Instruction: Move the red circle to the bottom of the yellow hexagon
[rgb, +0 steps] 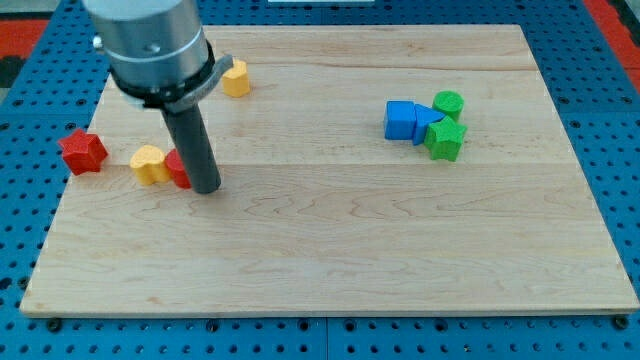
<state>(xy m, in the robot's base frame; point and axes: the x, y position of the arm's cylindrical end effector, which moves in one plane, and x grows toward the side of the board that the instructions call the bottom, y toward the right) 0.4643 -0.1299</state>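
The red circle (177, 168) lies at the view's left, mostly hidden behind my rod. My tip (207, 188) rests on the board right against the red circle's right side. A yellow heart-shaped block (150, 164) touches the red circle's left side. The yellow hexagon (235, 78) sits higher up, near the view's top left, partly hidden by the arm's grey body, well above the red circle.
A red star (82, 151) lies at the board's left edge. At the view's right, a blue cube (400, 120), a blue triangular block (427, 123), a green circle (448, 103) and a green star (445, 139) cluster together. The wooden board (330, 250) has a blue pegboard around it.
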